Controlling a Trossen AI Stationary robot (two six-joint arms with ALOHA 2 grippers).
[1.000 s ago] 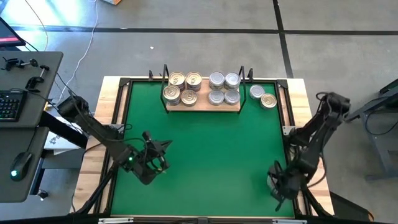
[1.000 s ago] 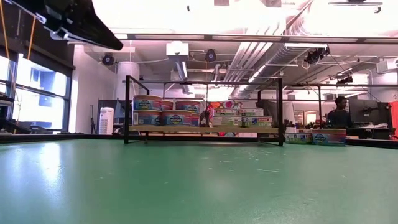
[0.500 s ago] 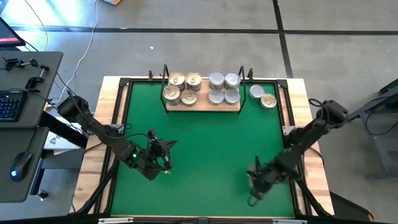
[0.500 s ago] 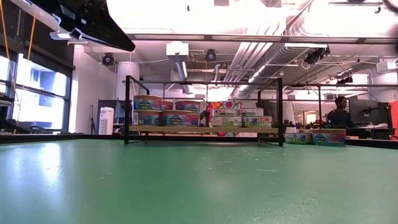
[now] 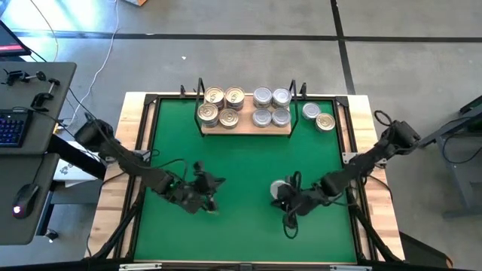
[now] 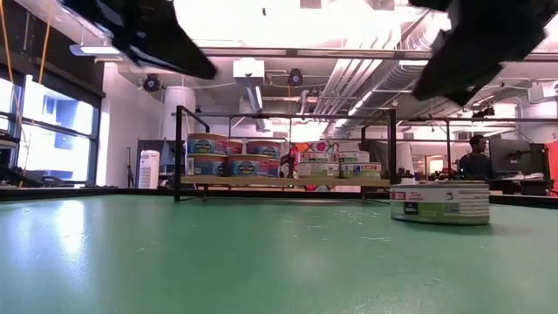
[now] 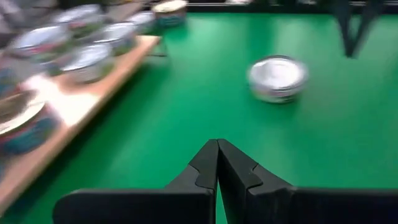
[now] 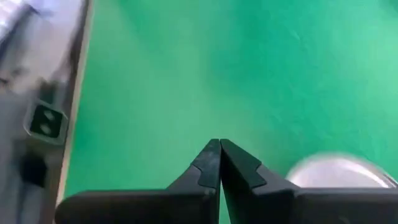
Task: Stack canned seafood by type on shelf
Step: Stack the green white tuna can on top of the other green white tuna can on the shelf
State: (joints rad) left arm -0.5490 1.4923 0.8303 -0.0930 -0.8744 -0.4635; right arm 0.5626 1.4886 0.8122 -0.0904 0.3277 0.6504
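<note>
A silver-lidded tin (image 5: 280, 187) lies on the green mat (image 5: 241, 162), just beside the right pincer (image 5: 288, 197), whose fingers are pressed together. The left pincer (image 5: 212, 192), also pressed together, hovers nearby. Spread the right pincer first, straddle the tin squarely, then carry it to the silver stacks on the shelf (image 5: 245, 123).

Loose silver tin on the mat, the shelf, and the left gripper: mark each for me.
loose silver tin (image 5: 279, 186), high view, on its lid.
shelf (image 5: 245, 129), high view, front edge of the wooden board.
left gripper (image 7: 218, 151), left wrist view, where the shut fingertips meet.
</note>
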